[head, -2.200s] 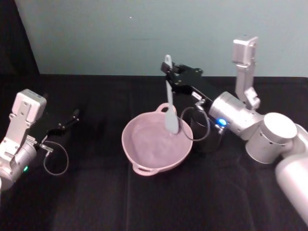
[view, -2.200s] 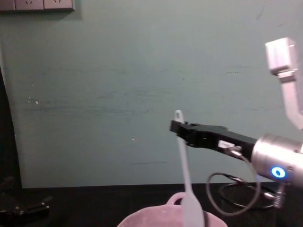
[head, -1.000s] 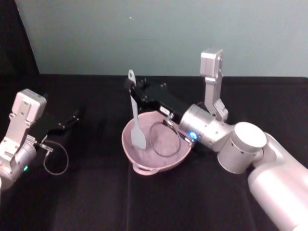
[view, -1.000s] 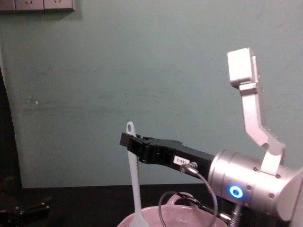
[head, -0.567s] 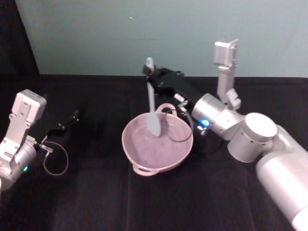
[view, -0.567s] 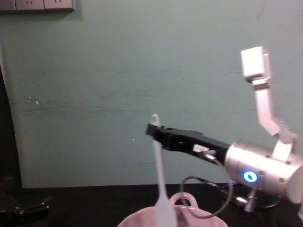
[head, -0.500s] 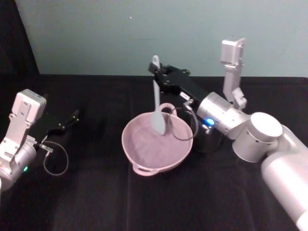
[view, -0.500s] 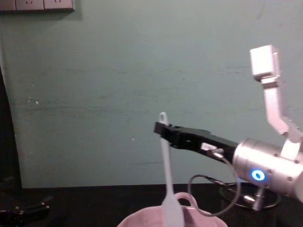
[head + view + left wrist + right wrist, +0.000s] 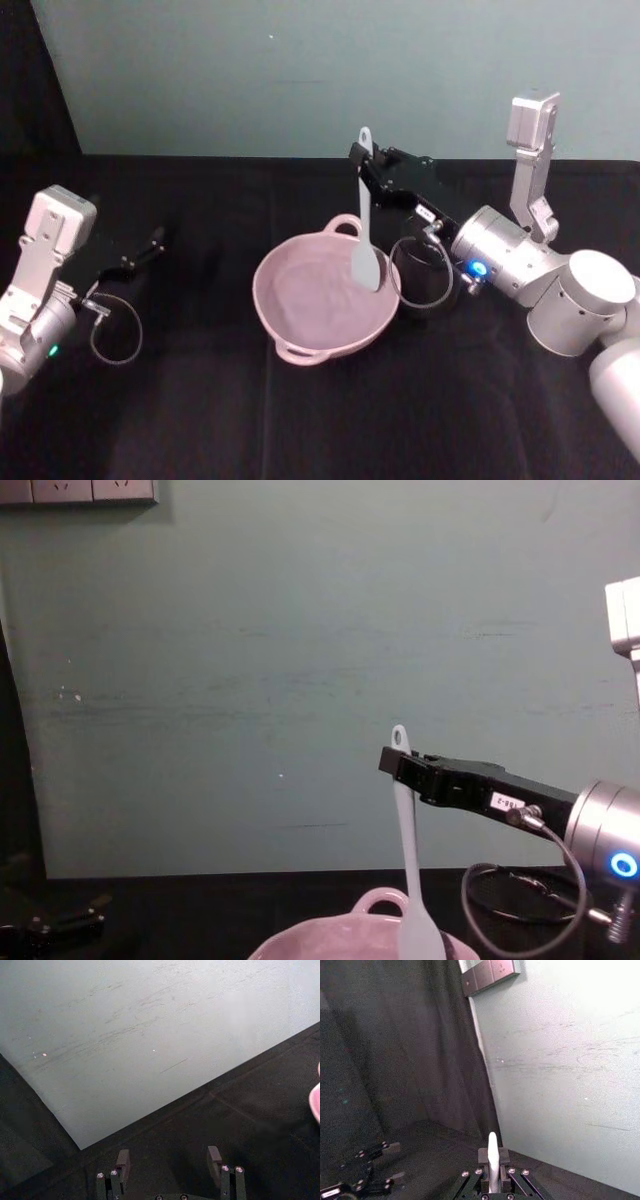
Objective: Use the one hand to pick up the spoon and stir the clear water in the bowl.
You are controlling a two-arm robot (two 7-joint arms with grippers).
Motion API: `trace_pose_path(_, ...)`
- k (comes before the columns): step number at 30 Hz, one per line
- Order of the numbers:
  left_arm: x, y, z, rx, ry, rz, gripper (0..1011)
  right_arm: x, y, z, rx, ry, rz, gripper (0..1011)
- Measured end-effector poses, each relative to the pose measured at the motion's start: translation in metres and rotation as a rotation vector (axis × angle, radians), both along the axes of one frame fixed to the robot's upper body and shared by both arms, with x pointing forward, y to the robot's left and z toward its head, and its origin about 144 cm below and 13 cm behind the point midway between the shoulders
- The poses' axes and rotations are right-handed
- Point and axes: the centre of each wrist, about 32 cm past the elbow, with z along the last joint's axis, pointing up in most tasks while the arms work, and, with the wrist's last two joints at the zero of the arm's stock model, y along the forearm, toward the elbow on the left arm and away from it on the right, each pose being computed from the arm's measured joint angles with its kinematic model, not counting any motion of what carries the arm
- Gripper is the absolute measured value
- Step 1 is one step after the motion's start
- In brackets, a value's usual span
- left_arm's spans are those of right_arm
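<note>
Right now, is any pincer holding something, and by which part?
The right pincer holds the spoon near the top of its handle, just below the hole. The left pincer holds nothing.

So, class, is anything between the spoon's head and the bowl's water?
Nothing visible does. The right hand grips the spoon near its handle's top, and the head hangs over the right side of the pink bowl. The black mesh cup stands outside it, to the right. The left hand rests far left.

Dim over black matte cloth (image 9: 200, 420). Even light on pale teal wall (image 9: 250, 630), overbright in L wrist view. Faint sheen on glossy pink round bowl (image 9: 275, 265).
</note>
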Motion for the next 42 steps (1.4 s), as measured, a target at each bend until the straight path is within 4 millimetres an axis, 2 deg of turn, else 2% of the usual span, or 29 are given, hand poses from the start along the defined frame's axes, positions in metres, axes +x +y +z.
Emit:
trace_pose_path(9, 0.0, 0.0, 0.0, 0.0, 0.0, 0.0, 1011, -0.015, 0.01, 0.003, -0.033, 0.026, 0.075, 126)
trace_pose_path(17, 0.0, 0.0, 0.0, 0.0, 0.0, 0.0, 1011, -0.023, 0.032, 0.004, -0.027, 0.038, 0.164, 126)
trace_pose_path(29, 0.0, 0.0, 0.0, 0.0, 0.0, 0.0, 1011, -0.007, 0.064, 0.006, -0.006, 0.032, 0.212, 126)
trace_pose_path(42, 0.0, 0.0, 0.0, 0.0, 0.0, 0.0, 1011, 0.021, 0.069, 0.003, -0.006, 0.023, 0.17, 126)
